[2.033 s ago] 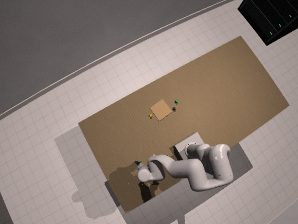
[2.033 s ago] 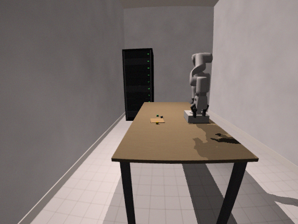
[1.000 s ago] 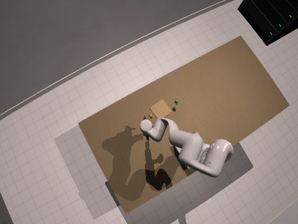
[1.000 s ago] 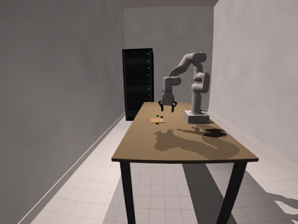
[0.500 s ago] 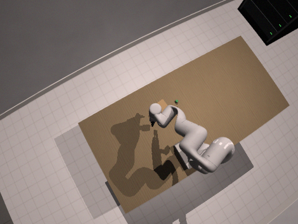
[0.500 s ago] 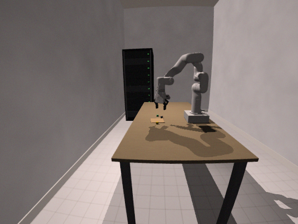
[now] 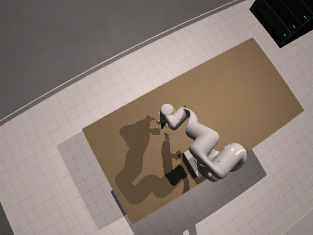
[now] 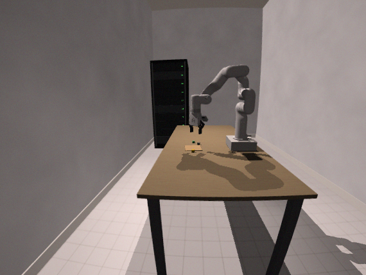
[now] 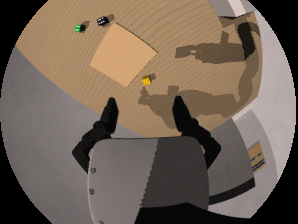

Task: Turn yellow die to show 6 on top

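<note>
The yellow die (image 9: pixel 147 80) lies on the table just off the middle of one side of the tan mat (image 9: pixel 123 55); its top face is too small to read. It also shows in the exterior view (image 8: pixel 192 150) at the mat's (image 8: pixel 193 148) near edge, and as a yellow speck (image 7: pixel 158 121) beside the arm in the overhead view. My gripper (image 9: pixel 145 103) is open and empty, high above the table over the mat area (image 8: pixel 196 129). A green die (image 9: pixel 80 28) and a black die (image 9: pixel 101 20) lie on the table beyond the mat.
The arm's base (image 8: pixel 241 143) stands on the table to the right of the mat. A black rack (image 8: pixel 169 103) stands behind the table's far end. The arm hides most of the mat in the overhead view, where the green die (image 7: pixel 185 105) peeks out.
</note>
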Robot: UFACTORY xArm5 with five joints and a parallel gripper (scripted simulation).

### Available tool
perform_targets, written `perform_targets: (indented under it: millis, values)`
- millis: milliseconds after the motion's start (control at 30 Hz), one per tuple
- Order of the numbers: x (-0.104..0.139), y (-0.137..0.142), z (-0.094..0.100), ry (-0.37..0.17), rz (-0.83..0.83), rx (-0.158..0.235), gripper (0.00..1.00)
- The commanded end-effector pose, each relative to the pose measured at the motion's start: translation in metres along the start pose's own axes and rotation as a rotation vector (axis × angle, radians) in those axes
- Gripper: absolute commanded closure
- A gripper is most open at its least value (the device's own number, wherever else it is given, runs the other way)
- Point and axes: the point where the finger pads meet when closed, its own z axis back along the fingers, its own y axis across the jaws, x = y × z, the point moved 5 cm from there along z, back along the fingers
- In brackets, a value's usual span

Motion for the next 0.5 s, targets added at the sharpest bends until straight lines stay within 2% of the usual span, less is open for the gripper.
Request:
perform_targets:
  millis: [0, 133, 267, 333, 467]
  values:
    - [0.001, -0.001, -0.001, -0.003, -0.008, -0.002, 0.0]
    - [0.001, -0.001, -0.019, -0.004, -0.028, -0.002, 0.0]
    - [0.001, 0.0, -0.054, -0.004, -0.028, -0.002, 0.0]
    - [0.001, 0.0, -0.054, -0.004, -0.028, -0.002, 0.0]
    - [0.002, 0.001, -0.089, -0.004, -0.028, -0.002, 0.0]
